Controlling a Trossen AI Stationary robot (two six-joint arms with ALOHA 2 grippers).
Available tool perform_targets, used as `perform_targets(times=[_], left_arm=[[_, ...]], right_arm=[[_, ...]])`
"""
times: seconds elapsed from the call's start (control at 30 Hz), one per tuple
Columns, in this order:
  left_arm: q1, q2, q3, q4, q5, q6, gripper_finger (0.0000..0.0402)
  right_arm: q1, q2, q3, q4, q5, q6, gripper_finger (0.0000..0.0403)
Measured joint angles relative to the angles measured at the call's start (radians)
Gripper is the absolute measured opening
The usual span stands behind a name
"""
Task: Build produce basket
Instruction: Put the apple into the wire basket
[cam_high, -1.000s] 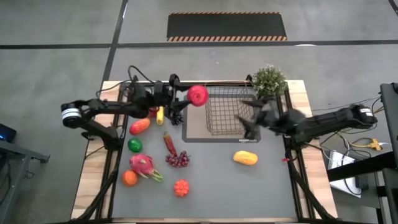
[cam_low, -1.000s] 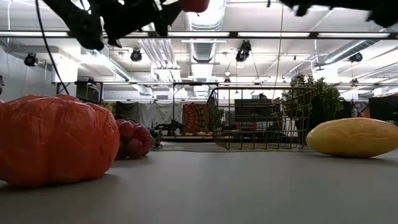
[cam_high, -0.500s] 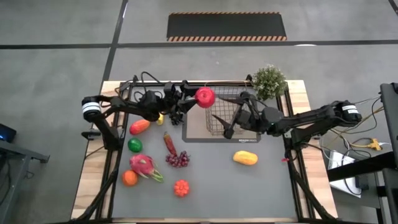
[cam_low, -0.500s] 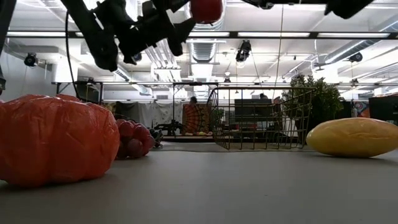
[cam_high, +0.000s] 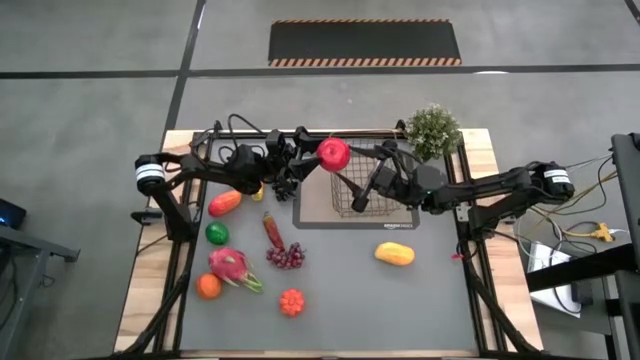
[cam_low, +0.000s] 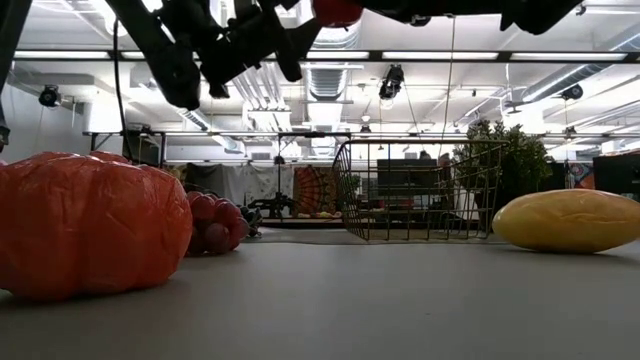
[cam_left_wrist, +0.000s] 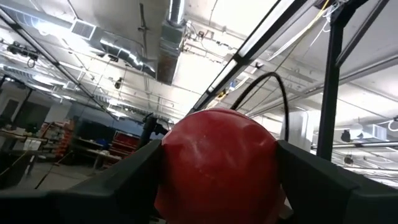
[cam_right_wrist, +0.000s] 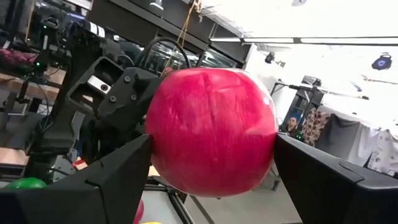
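A red apple (cam_high: 333, 153) is held high above the table, over the left edge of the wire basket (cam_high: 368, 196), in my left gripper (cam_high: 322, 156), which is shut on it. My right gripper (cam_high: 347, 178) is open and reaches in from the right. Its fingers stand on either side of the same apple (cam_right_wrist: 211, 130). The basket (cam_low: 420, 205) stands by its bottom on a grey-brown mat (cam_high: 312, 213). In the low view the apple (cam_low: 337, 9) shows at the top, between the two arms. My left gripper pinches the apple by two opposite sides (cam_left_wrist: 171, 155) between its two fingers (cam_left_wrist: 124, 180), coming about level from the table's left. The apple is lifted clear, high above the table. My right gripper's fingers (cam_right_wrist: 118, 180) stand close at the apple's two sides (cam_right_wrist: 155, 143); I cannot tell whether they touch it.
On the grey table lie a yellow mango (cam_high: 394, 254), dark red grapes (cam_high: 287, 257), a bumpy orange fruit (cam_high: 291, 301), a pink dragon fruit (cam_high: 230, 266), a green fruit (cam_high: 217, 233), an orange (cam_high: 208, 286) and a banana (cam_high: 258, 185). A potted plant (cam_high: 432, 128) stands at the far right.
My left gripper has carried the apple a little toward the table's right edge, over the basket's left side. My right gripper has swung toward the table's left and up to the apple, so that its fingers now stand on both sides of it.
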Motion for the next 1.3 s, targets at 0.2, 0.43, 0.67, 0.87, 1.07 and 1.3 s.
perform_targets(times=[0.2, 0.43, 0.67, 0.87, 1.07, 1.3], left_arm=[[-0.008, -0.001, 0.005, 0.001, -0.003, 0.016, 0.0273], [-0.009, -0.002, 0.002, 0.001, -0.002, 0.006, 0.0273], [-0.009, -0.002, -0.001, -0.001, 0.005, 0.011, 0.0273], [-0.009, -0.002, -0.003, -0.005, 0.009, 0.019, 0.0273], [-0.009, -0.001, -0.005, -0.011, 0.028, 0.018, 0.0273], [-0.008, -0.002, -0.021, -0.013, 0.042, 0.016, 0.0273]], right_arm=[[-0.001, 0.002, 0.008, 0.0, -0.022, -0.005, 0.0304], [-0.002, -0.002, 0.009, -0.004, -0.046, 0.0, 0.0258], [-0.002, -0.003, 0.009, -0.016, -0.049, 0.022, 0.0244], [-0.002, -0.003, 0.009, -0.027, -0.054, 0.045, 0.0308], [-0.002, -0.003, 0.009, -0.03, -0.064, 0.047, 0.0307], [-0.001, -0.002, 0.009, -0.039, -0.067, 0.045, 0.0259]])
